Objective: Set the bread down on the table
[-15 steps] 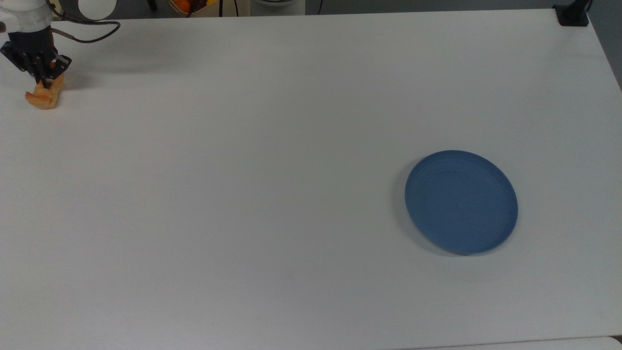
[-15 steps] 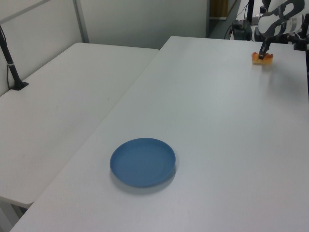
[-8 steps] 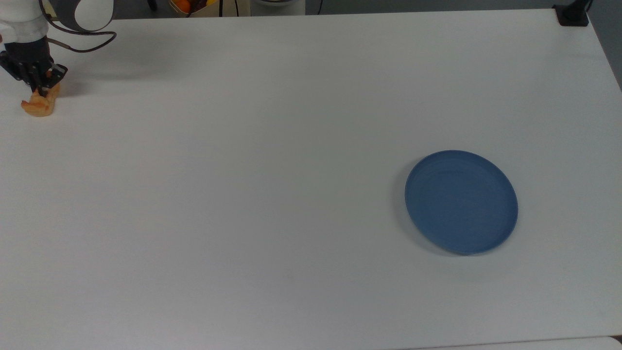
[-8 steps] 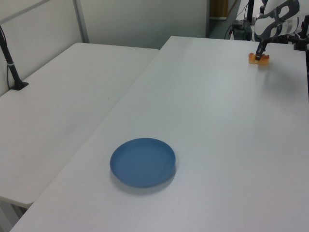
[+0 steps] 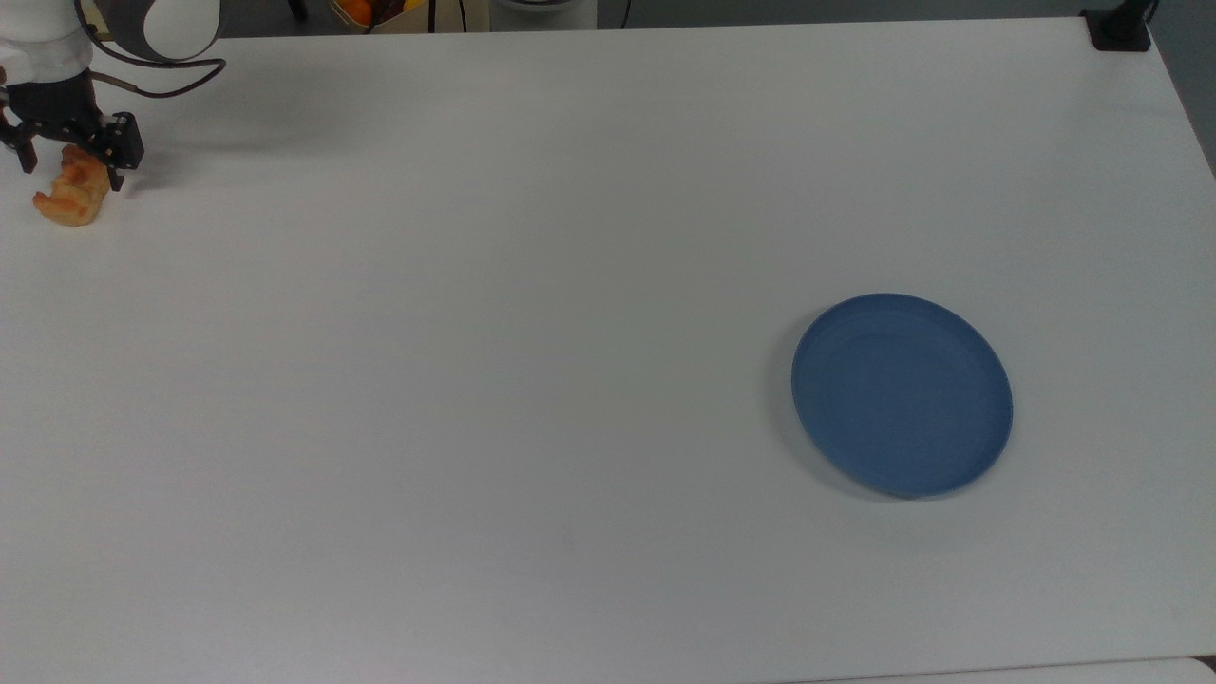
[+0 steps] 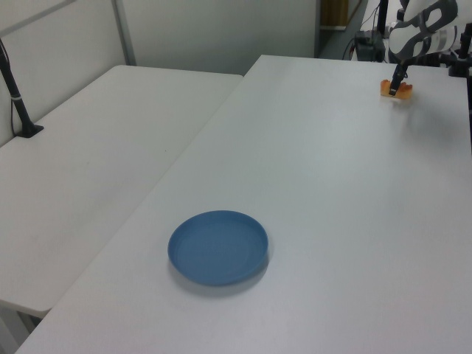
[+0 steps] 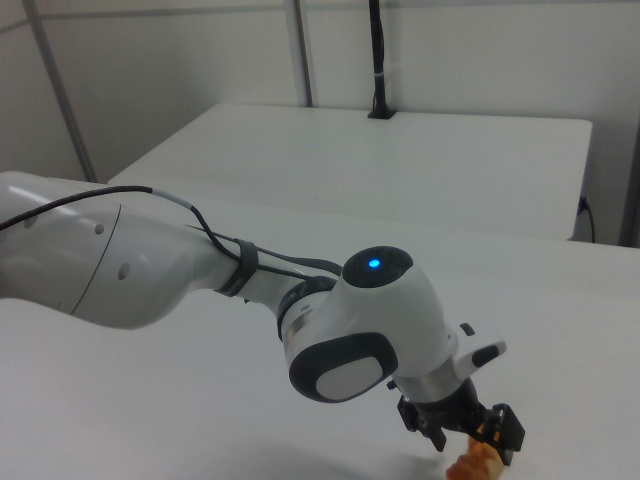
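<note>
Table (image 5: 570, 285), bread (image 5: 68, 195) (gripper (image 5: 71, 163) spread)

No text, label, brand, number or sign can be read on anything in these three views.

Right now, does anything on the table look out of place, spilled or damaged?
Nothing stands out. The bread lies intact on the table near the top view's left edge, between the open fingers. The blue plate sits flat and empty.
</note>
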Motion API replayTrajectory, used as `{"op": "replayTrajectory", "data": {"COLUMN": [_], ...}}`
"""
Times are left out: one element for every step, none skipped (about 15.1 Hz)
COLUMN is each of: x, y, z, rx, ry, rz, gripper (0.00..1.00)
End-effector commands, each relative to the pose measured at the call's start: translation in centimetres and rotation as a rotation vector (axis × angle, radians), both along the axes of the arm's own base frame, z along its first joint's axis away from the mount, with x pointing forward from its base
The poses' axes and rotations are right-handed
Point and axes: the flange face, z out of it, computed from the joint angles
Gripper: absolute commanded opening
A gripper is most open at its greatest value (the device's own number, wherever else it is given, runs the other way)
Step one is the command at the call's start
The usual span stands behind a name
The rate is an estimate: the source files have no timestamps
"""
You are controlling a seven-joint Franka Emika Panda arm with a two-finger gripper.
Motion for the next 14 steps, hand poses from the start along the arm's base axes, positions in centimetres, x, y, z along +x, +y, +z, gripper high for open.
{"op": "replayTrajectory", "data": {"x": [0.1,0.1,0.1,0.1,0.1,0.1,0.0,0.1,0.2,0.4,1.0,1.3,1.7,2.5], "y": [-0.2,-0.2,-0.2,-0.2,0.0,0.3,0.6,1.0,1.5,2.3,4.0,5.3,6.7,9.3], "z": [0.3,0.3,0.5,0.8,1.1,1.6,2.4,3.2,4.4,5.9,8.1,9.8,11.8,14.3], "rx": [0.0,0.0,0.003,0.007,0.013,0.031,0.077,0.107,0.128,0.148,0.186,0.215,0.251,0.298], "ry": [-0.018,-0.018,-0.021,-0.026,-0.035,-0.046,-0.053,-0.064,-0.082,-0.106,-0.125,-0.134,-0.142,-0.104], "rz": [0.017,0.017,0.015,0.006,-0.004,-0.026,-0.085,-0.125,-0.155,-0.172,-0.181,-0.188,-0.196,-0.199], "gripper": [1.0,1.0,1.0,1.0,1.0,1.0,1.0,1.0,1.0,1.0,1.0,1.0,1.0,1.0]}}
